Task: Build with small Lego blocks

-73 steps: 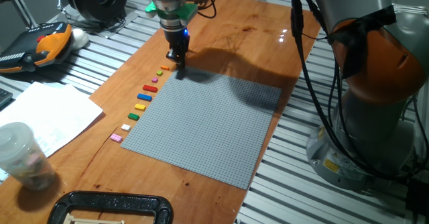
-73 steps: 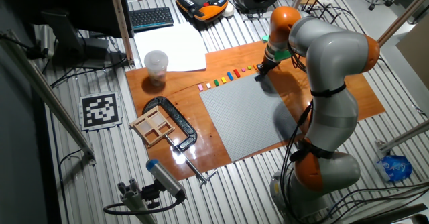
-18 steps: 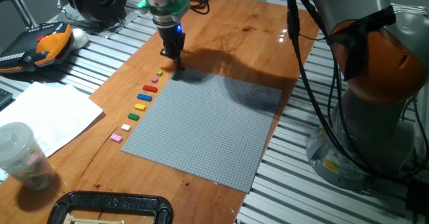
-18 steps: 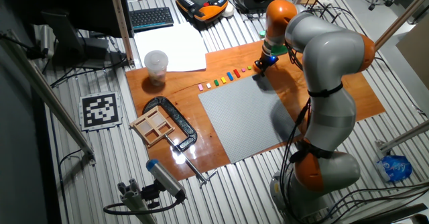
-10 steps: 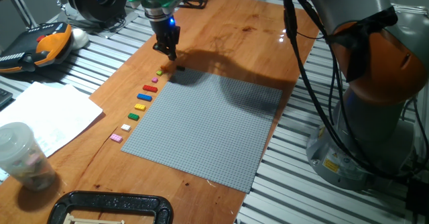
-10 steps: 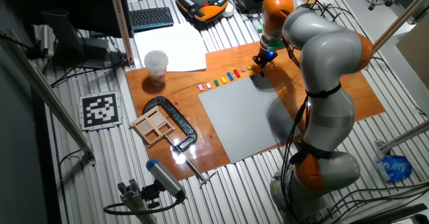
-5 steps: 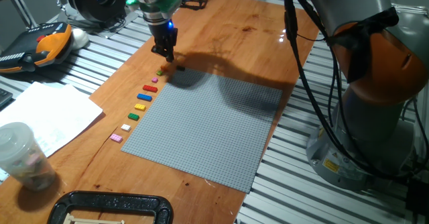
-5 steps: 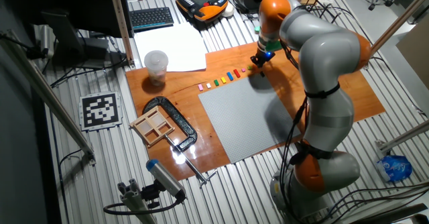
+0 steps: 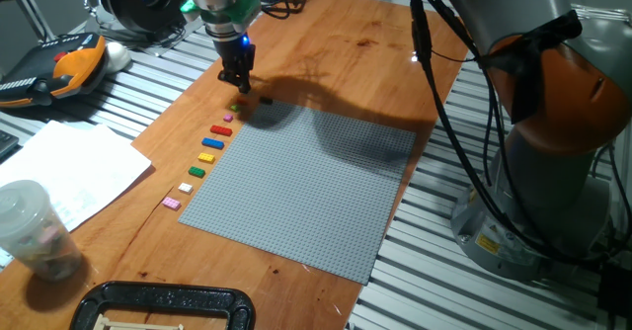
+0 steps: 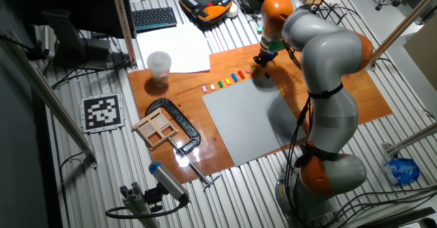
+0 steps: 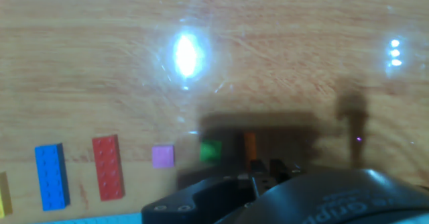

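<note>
Gripper, jaw state indiscernible, hovers just above the orange brick; brick's long axis points toward the fingers.

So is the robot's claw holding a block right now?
Cannot tell. The gripper hangs low over the wooden board by the row of small Lego blocks, but its fingertips are too small and blurred.

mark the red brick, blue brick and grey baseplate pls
red brick (image 11: 108,168), hand view, middle of its studded top.
blue brick (image 11: 51,176), hand view, middle of its studded top.
grey baseplate (image 9: 306,187), one fixed view, bare studded centre.
</note>
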Tool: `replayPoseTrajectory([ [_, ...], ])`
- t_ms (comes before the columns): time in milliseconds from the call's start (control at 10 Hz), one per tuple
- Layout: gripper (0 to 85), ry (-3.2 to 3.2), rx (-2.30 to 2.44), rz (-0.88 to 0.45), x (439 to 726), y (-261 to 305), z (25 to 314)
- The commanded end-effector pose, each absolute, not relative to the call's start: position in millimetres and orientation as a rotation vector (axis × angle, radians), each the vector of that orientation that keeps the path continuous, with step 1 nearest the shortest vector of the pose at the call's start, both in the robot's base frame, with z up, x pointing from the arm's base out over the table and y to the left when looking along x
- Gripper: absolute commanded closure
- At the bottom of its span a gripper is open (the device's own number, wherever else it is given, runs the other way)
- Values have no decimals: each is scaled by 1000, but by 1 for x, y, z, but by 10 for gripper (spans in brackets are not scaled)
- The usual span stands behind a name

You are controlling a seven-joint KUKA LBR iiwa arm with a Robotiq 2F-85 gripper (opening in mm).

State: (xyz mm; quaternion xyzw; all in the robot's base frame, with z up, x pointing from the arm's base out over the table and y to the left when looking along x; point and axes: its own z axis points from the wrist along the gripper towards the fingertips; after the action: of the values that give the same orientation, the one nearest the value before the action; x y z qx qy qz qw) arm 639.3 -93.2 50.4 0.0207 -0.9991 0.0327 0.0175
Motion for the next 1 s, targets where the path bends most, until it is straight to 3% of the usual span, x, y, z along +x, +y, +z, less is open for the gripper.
replayPoseTrajectory([
  [0, 510, -3105, 63, 97, 641, -93, 49],
  [500, 510, -3121, 79, 69, 640, -91, 33],
  [600, 680, -3121, 82, 64, 640, -91, 32],
  [900, 680, -3122, 91, 66, 640, -92, 32],
])
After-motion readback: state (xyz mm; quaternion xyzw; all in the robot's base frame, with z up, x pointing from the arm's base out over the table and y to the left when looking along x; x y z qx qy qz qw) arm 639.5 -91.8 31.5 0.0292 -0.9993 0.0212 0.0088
